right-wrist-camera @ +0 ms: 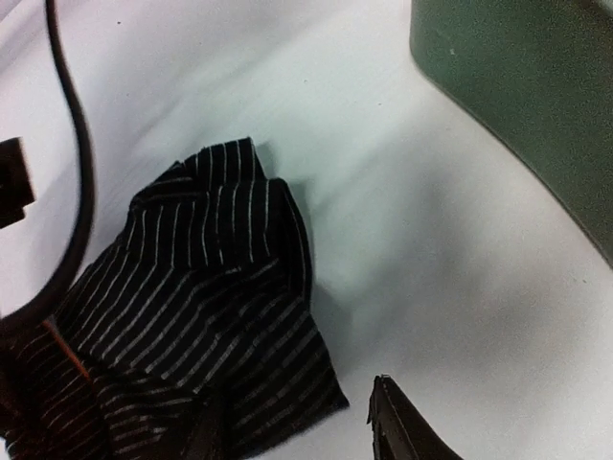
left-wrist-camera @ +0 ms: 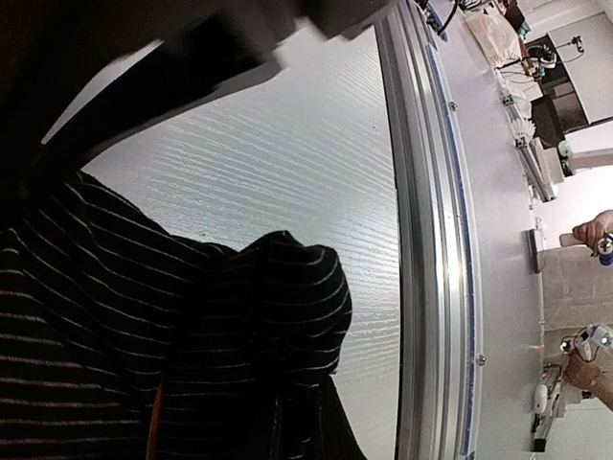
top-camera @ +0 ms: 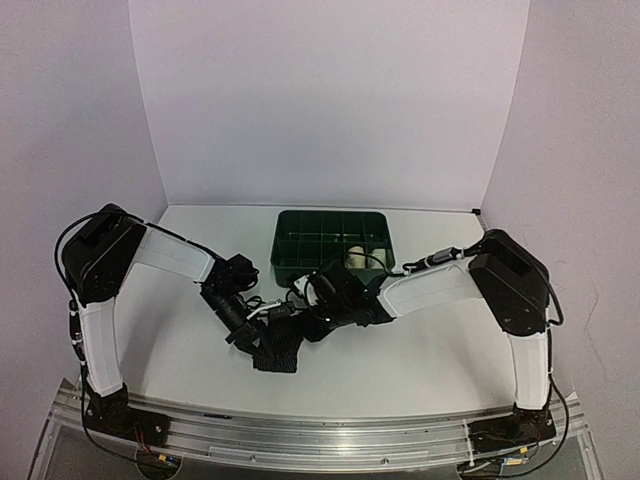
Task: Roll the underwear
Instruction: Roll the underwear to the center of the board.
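Note:
The black underwear with fine stripes (top-camera: 281, 349) lies crumpled on the white table between the two arms. My left gripper (top-camera: 248, 338) is shut on a bunched edge of this cloth (left-wrist-camera: 239, 326); its fingers (left-wrist-camera: 306, 436) are mostly buried in the fabric. My right gripper (top-camera: 306, 306) hovers at the cloth's right edge (right-wrist-camera: 192, 287) with its jaws open and nothing held (right-wrist-camera: 297, 436). One fingertip (right-wrist-camera: 397, 431) is over bare table, the other over the fabric. Two pale rolled garments (top-camera: 364, 259) sit in compartments of the tray.
The dark green compartmented tray (top-camera: 300, 243) stands just behind the grippers, its wall (right-wrist-camera: 517, 86) close to my right wrist. A black cable (right-wrist-camera: 81, 192) hangs at the left of the right wrist view. The table's metal front rail (left-wrist-camera: 426, 287) runs near the cloth.

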